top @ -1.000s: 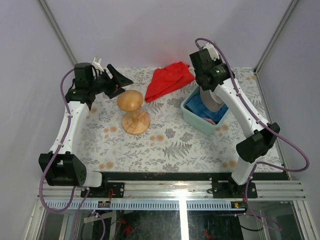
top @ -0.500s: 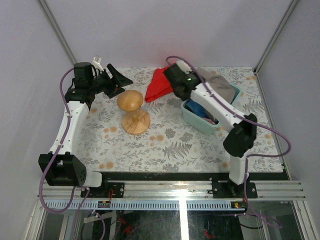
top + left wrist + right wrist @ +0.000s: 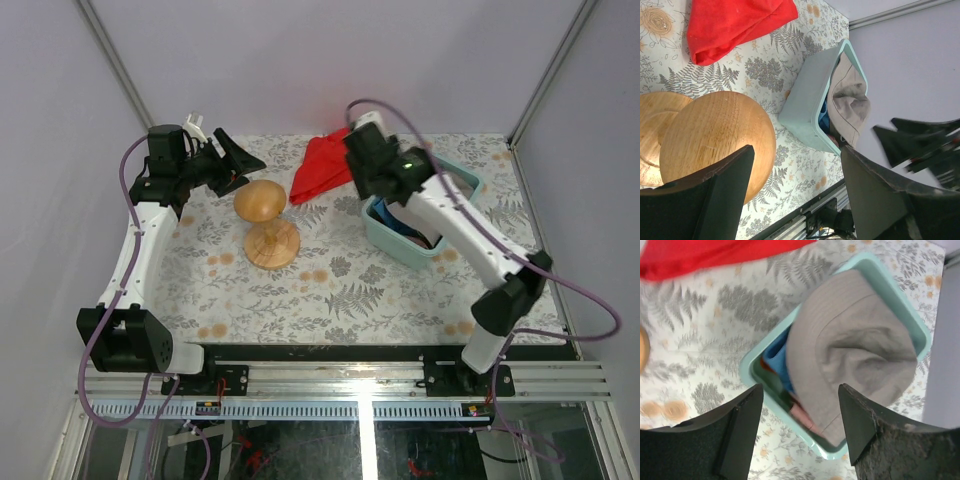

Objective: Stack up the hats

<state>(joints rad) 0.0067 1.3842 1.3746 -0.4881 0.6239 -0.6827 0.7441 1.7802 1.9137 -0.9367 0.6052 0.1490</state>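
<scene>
Straight below the right gripper, wide open and empty, the grey hat lies atop the tub.

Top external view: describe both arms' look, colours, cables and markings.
Both arms have white links, black joint housings and a purple cable looping alongside. The left arm ends in a black hand with wedge-shaped fingers; the right arm shows a small green light near its black wrist. No markings are legible.

Bright, even light, soft shadows; right wrist view seemingly motion-blurred at left.
</scene>
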